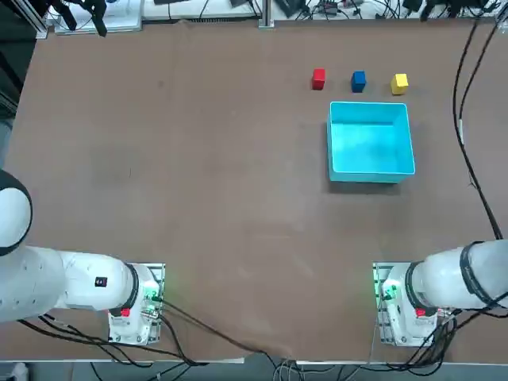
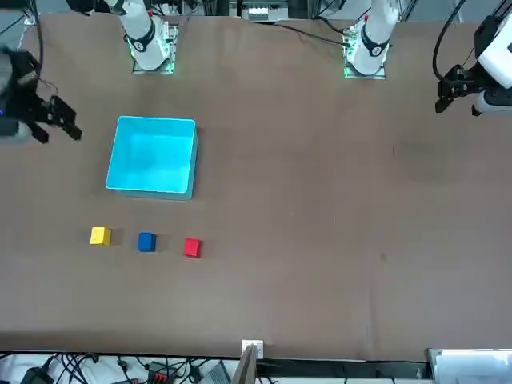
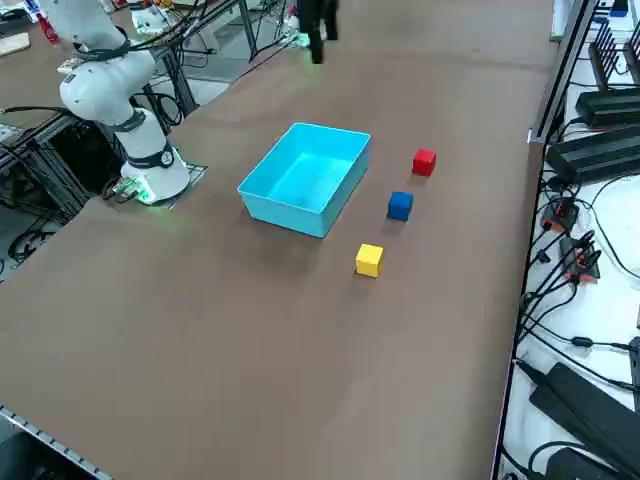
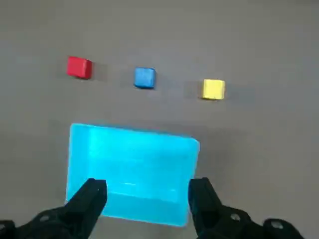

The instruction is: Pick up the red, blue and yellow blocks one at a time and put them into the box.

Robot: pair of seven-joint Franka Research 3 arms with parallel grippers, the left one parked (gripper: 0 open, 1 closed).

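The brown worktop (image 1: 214, 182) runs out to a strip of cables and kit (image 3: 590, 300) past its far edge, which the right side view shows best, w/ black boxes sitting there; the wrist view gives me none of that strip.

My box (image 1: 371, 143) is on the worktop, light cyan, open-topped. The overhead view looks straight down into it and I see just its bare floor; the front & side views add its outer walls.

Three blocks stand in a row by the box, on its side away from my base, apart from it & from each other: red block (image 1: 318, 78), blue block (image 1: 359, 81) in the middle, yellow block (image 1: 399, 84). From overhead, red is at the left end, yellow at the right; the front view flips that order.

My right gripper (image 4: 145, 191) is above the worktop w/ its fingers wide open, nothing btwn them. Only the wrist view shows both fingertips clearly, w/ the box below & the blocks beyond it. Overhead, my fingers don't show, just part of my white arm (image 1: 444, 282) near the base.
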